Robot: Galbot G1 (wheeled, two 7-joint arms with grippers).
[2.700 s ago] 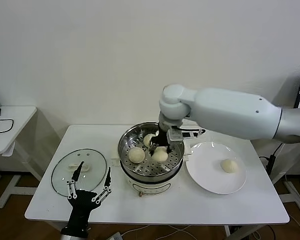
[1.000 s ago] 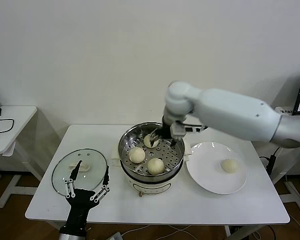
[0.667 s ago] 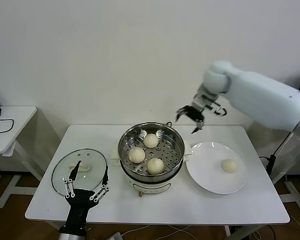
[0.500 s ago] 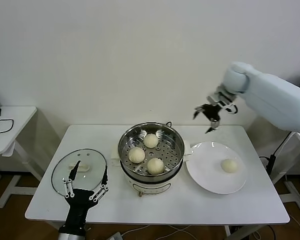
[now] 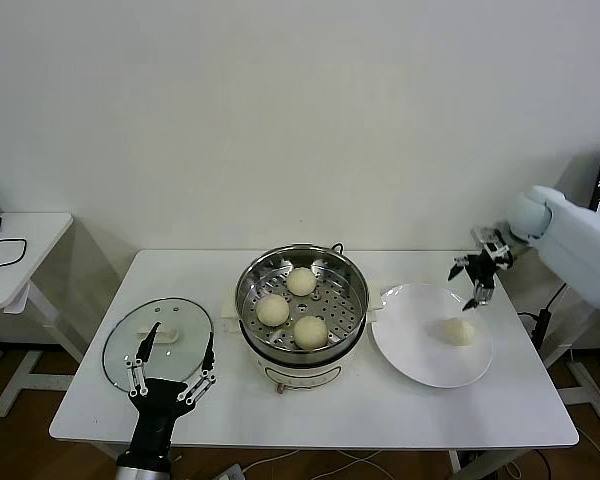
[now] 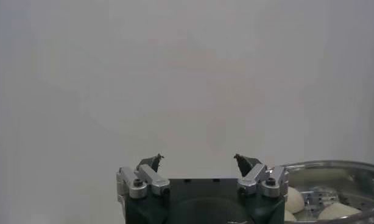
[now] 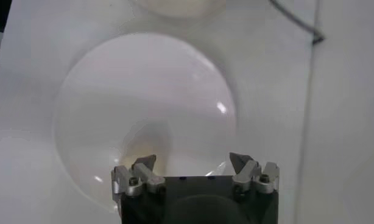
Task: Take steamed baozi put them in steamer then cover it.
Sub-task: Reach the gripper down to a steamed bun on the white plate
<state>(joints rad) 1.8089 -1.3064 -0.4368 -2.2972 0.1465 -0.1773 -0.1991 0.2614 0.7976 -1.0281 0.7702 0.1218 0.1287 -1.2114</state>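
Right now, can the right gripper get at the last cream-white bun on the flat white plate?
Probably yes. The right gripper hangs open just above the last cream-white bun, which lies alone on the flat white plate, with nothing between them.

Plain white wall (image 5: pixel 230 110), white table (image 5: pixel 460 410), side desk (image 5: pixel 20 245).

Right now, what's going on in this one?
The robot is loading baozi into the steamer. Three buns sit on its perforated tray, and a fourth bun lies on the white plate. The right claw hangs open and empty above that plate, close to the last bun. The left claw is open and idle at the table's front edge, by the glass lid, which lies flat on the table. The steamer is not yet covered.
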